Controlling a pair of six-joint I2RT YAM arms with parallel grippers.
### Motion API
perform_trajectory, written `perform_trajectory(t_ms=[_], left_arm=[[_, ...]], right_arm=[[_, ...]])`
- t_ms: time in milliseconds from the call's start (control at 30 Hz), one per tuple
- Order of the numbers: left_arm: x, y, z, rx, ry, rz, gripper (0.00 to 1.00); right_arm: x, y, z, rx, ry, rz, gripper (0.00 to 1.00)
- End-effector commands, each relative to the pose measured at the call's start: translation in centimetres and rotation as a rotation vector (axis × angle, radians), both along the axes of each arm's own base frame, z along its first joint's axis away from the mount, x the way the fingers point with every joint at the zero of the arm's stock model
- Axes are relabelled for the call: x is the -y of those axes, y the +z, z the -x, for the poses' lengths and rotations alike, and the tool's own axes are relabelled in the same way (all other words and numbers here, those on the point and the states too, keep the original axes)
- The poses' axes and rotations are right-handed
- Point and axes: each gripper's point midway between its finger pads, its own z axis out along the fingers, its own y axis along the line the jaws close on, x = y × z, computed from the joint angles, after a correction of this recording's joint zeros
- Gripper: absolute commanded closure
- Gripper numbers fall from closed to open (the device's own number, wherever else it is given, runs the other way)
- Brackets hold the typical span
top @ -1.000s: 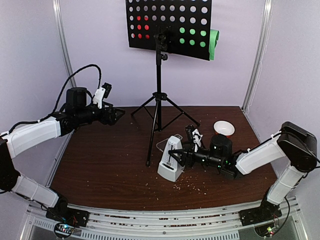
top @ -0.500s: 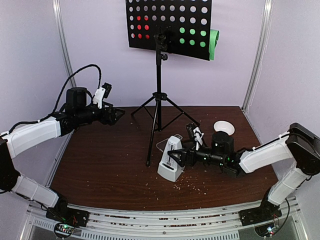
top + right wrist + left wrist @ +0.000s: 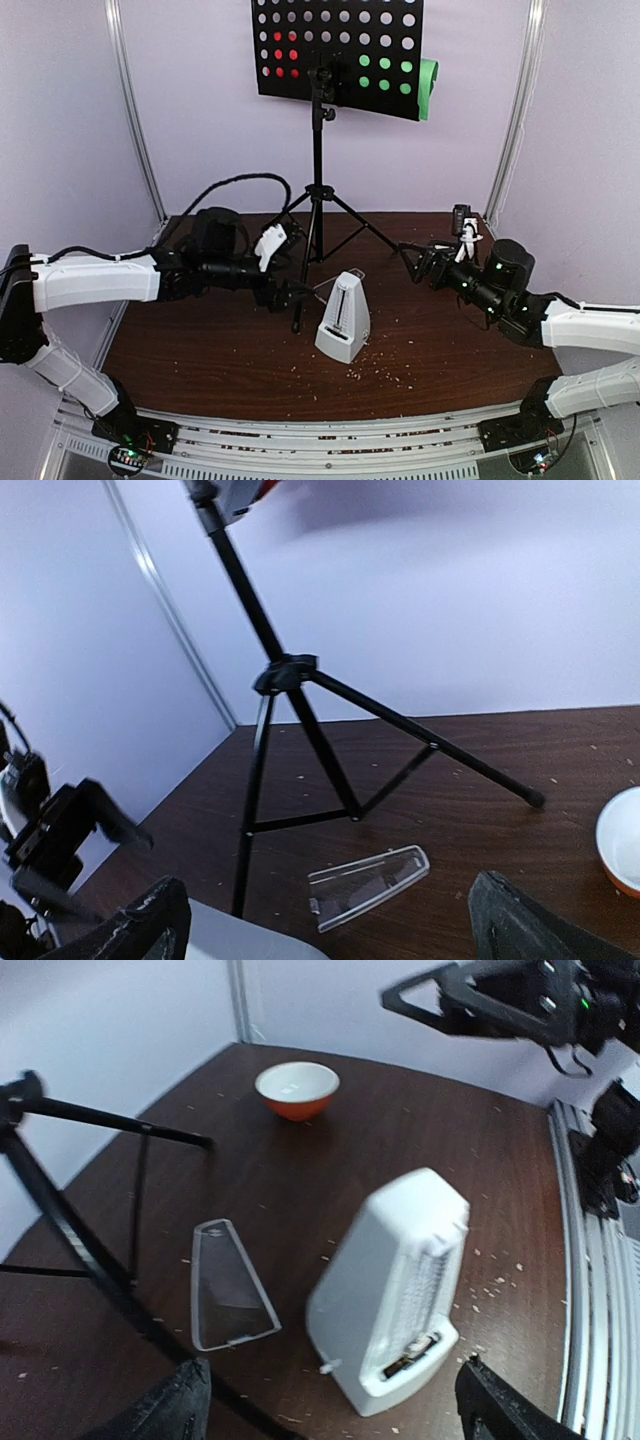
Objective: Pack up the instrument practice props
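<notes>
Both open, empty, left gripper (image 3: 286,293) near white metronome (image 3: 342,318), right gripper (image 3: 420,260) aloft, clear cover (image 3: 230,1285) lying flat

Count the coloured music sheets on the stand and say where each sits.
2: the red sheet shows through the stand's left holes; the green sheet through the right ones, sticking past that edge. Others may be hidden.

Even bright light, soft shadows; left wrist view motion-blurred, metronome (image 3: 395,1290) smeared.
</notes>
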Motion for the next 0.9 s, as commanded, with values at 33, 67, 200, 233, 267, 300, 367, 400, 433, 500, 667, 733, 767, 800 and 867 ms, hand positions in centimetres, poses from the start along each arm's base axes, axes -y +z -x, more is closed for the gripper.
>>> perform_trajectory(t_ms=[33, 67, 200, 233, 267, 300, 367, 400, 433, 500, 667, 733, 767, 800, 867], left_arm=[[2.7, -0.8, 1.6, -0.016, -0.099, 0.023, 0.12], [2.9, -0.9, 1.8, -0.023, -0.1, 0.023, 0.12], [3.8, -1.5, 2.0, -0.041, -0.079, 0.017, 0.11], [3.9, -1.8, 1.7, -0.049, -0.063, 0.011, 0.11], [4.0, -2.1, 1.3, -0.059, -0.047, 0.003, 0.11], [4.1, -2.4, 1.1, -0.066, -0.039, -0.003, 0.11], [4.6, -2.5, 0.8, -0.08, -0.034, -0.008, 0.09], [4.9, -2.3, 0.7, -0.082, -0.036, -0.003, 0.09], [5.2, -2.1, 0.7, -0.084, -0.041, 0.0, 0.09], [5.7, -2.0, 0.8, -0.086, -0.05, 0.005, 0.09], [6.5, -2.6, 0.8, -0.101, -0.059, 0.006, 0.08], [6.5, -2.8, 0.7, -0.109, -0.049, -0.002, 0.08], [6.6, -2.8, 0.7, -0.11, -0.047, -0.003, 0.08], [6.6, -2.9, 0.7, -0.11, -0.047, -0.003, 0.08], [6.7, -2.9, 0.9, -0.115, -0.051, -0.001, 0.07]], right_arm=[[5.5, -1.6, -0.8, -0.085, -0.212, -0.069, 0.0], [5.9, -1.4, -0.6, -0.073, -0.224, -0.079, 0.0], [7.3, -0.4, 0.0, -0.011, -0.262, -0.099, 0.0], [7.5, -0.2, 0.1, 0.001, -0.269, -0.106, 0.0], [7.8, 0.0, 0.1, 0.011, -0.278, -0.114, 0.0], [7.9, 0.2, 0.2, 0.018, -0.283, -0.121, 0.0], [8.1, 0.4, 0.2, 0.025, -0.291, -0.131, 0.0], [8.1, 0.5, 0.2, 0.025, -0.294, -0.135, 0.0], [8.2, 0.4, 0.1, 0.022, -0.3, -0.135, 0.0], [8.3, 0.2, 0.1, 0.016, -0.305, -0.135, 0.0], [8.3, -0.5, 0.0, -0.001, -0.31, -0.133, 0.0], [8.3, -0.7, -0.1, -0.004, -0.311, -0.139, 0.0], [8.3, -0.8, -0.1, -0.004, -0.31, -0.143, 0.0], [8.2, -0.9, -0.1, -0.006, -0.31, -0.145, 0.0], [8.1, -1.0, -0.2, -0.01, -0.307, -0.151, 0.0]])
